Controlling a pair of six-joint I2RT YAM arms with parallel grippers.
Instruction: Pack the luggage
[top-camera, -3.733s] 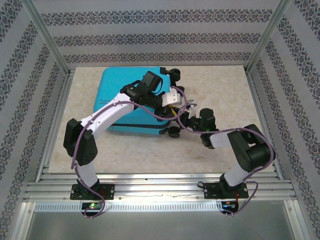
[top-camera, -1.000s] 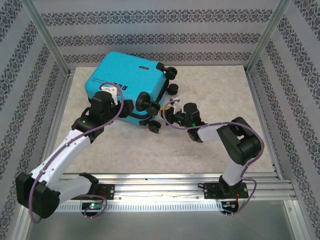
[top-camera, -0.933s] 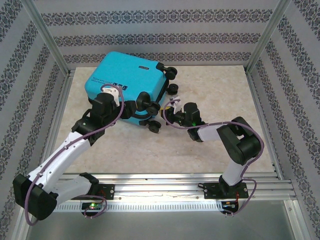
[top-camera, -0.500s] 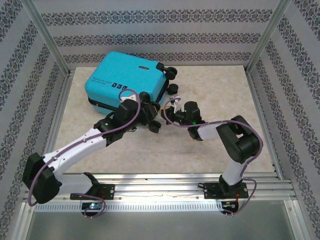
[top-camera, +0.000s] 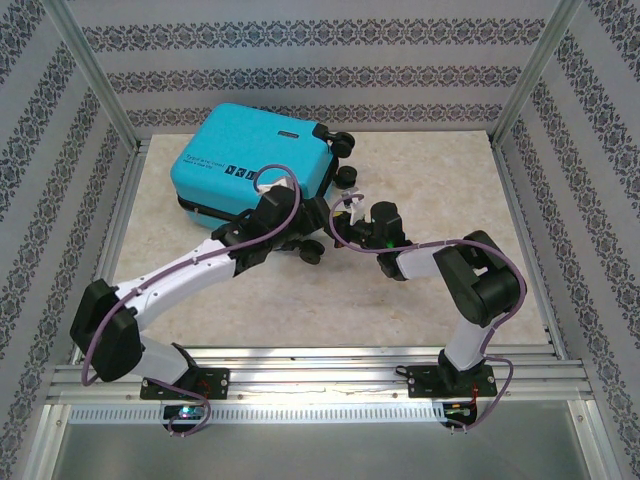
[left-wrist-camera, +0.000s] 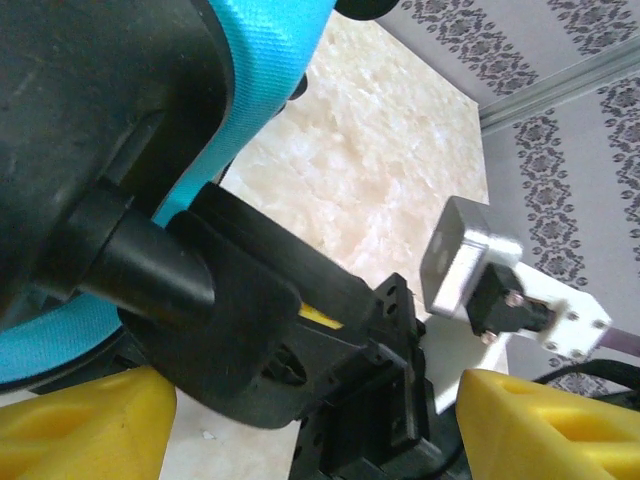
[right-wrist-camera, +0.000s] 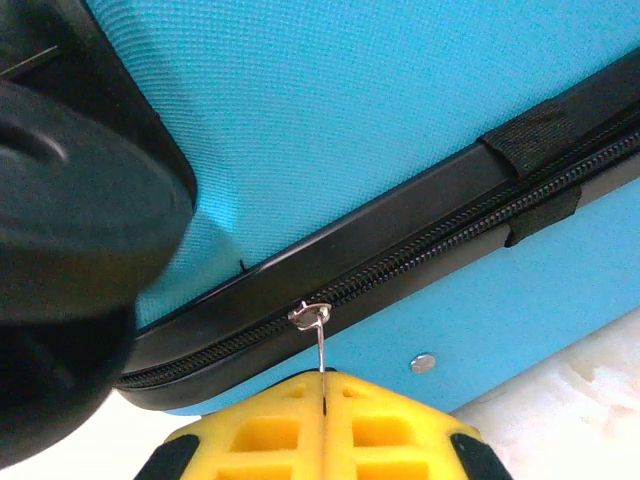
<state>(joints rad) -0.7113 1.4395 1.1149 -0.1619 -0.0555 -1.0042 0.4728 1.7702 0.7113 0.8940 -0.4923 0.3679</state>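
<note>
Left tool (left-wrist-camera: 310, 432): fingers spread wide, a black wheel (left-wrist-camera: 95, 140) of the luggage (top-camera: 250, 160) between them. Right tool (right-wrist-camera: 322, 400): fingers pressed together, pinching the metal zipper pull (right-wrist-camera: 312, 316) on the black zipper band (right-wrist-camera: 430, 225). The luggage is a closed, textured turquoise hard shell with small black marks on top. It lies flat at the far left of the desk (top-camera: 440, 170), wheels to the right, both tools at its near right corner.
</note>
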